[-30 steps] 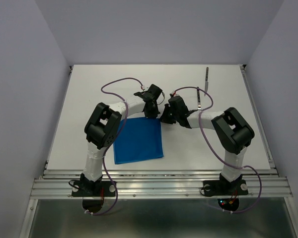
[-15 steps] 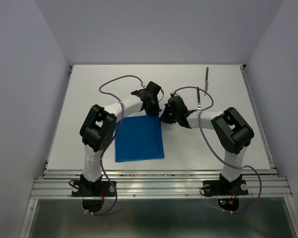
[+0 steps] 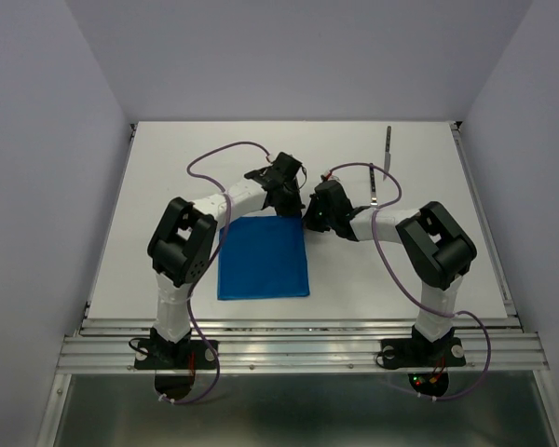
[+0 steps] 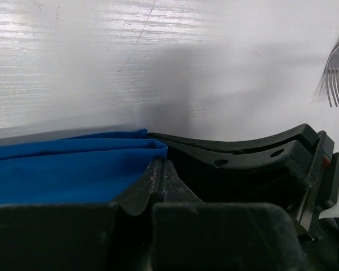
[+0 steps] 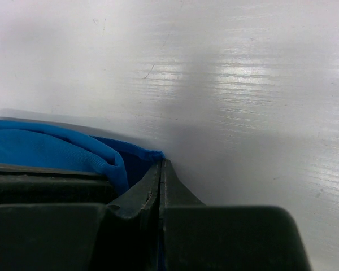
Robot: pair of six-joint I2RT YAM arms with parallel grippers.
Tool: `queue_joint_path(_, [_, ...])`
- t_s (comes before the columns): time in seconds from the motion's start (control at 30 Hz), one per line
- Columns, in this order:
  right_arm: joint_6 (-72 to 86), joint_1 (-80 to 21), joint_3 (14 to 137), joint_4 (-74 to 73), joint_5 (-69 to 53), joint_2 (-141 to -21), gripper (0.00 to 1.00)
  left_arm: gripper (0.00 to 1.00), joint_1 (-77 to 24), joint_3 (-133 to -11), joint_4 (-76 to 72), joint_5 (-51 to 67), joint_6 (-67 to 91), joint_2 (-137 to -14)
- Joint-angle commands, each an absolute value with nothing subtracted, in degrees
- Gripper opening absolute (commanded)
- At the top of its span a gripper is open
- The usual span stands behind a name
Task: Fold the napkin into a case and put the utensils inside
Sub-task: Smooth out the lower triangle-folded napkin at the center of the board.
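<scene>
The blue napkin [image 3: 261,259] lies flat as a folded rectangle at the near middle of the table. Both grippers meet at its far right corner. My left gripper [image 3: 288,210] is shut, and the cloth's [image 4: 73,164] corner runs into its tips [image 4: 160,164]. My right gripper [image 3: 307,222] is also shut, with a bunched blue fold [image 5: 56,149] pinched at its tips [image 5: 161,164]. The right gripper's black fingers [image 4: 243,158] show close beside the left one. The fork [image 3: 376,184] and the knife [image 3: 388,149] lie apart at the far right. The fork's tines [image 4: 333,84] appear in the left wrist view.
A white table [image 3: 168,168] sits between pale walls, with a metal rail [image 3: 298,349] along its near edge. Purple cables [image 3: 219,154] loop over both arms.
The right gripper has closed on the napkin's far right corner. The left arm has shifted slightly, and the napkin now lies squarer to the table.
</scene>
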State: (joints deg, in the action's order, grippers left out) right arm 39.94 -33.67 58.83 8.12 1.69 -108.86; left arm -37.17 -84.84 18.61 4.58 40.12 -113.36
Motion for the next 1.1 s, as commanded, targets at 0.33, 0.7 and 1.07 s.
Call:
queue_joint_path(0.33, [40.61, -32.70, 53.53, 2.37, 12.91, -100.22, 0.21, 0.00, -37.53, -85.96, 17.49, 5.89, 39.29, -116.01])
queue_joint_path(0.7, [38.76, -32.17, 52.20, 0.97, 9.43, -97.98, 0.23, 0.00, -37.79, -86.66, 16.52, 7.12, 38.67, -115.93])
queue_joint_path(1.07, [36.38, -32.17, 55.99, 4.92, -3.52, -104.76, 0.06, 0.00, -37.88, -86.22, 16.52, 8.35, 38.85, -116.02])
